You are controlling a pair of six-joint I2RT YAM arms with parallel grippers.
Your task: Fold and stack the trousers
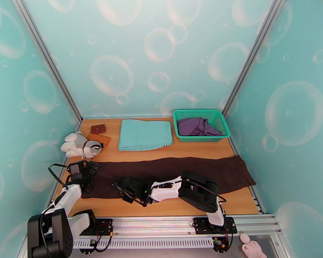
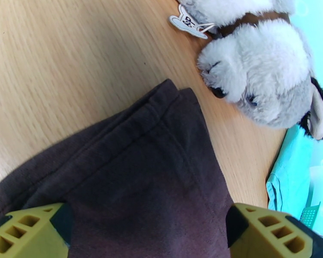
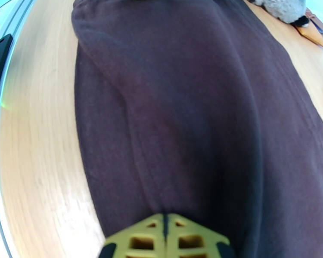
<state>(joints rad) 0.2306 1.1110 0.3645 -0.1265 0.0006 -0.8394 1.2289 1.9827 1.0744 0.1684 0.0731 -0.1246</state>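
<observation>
Left end effector (image 2: 148, 224) first: its yellow, lattice-cut fingers (image 2: 32, 231) were spread wide with nothing between them, poised just above one stitched end of the trousers (image 2: 140, 177). Over to the right end effector (image 3: 165, 220), and its two tips were pressed tight together, set low on the near edge of the same dark cloth. Whether a fold had been nipped there could not be told.

The trousers (image 1: 183, 168) were laid out long and flat on the counter (image 1: 170, 207). They ran from under the left end effector (image 1: 86, 170), past the right end effector (image 1: 122, 188) and well away to its far side.

The cloth was judged soft, matte and light, so it would likely sag and drape once lifted rather than hold a shape. Its fleecy nap looked unlikely to slip, and nothing about it seemed fragile. Hold would best be taken at the seamed corners, where doubled layers offer a thicker bite, with both ends raised together so that the fold stays square.

Around them, pale, smooth wood grain was shown on the counter (image 2: 54, 61). A shaggy white-and-grey plush dog (image 2: 256, 82) lay just beyond the left fingertips, apart from the trousers. Further ahead were a teal cloth (image 1: 144, 134), folded into a flat rectangle, and a green mesh basket (image 1: 175, 125) with a crumpled purple garment (image 1: 198, 125) inside.
</observation>
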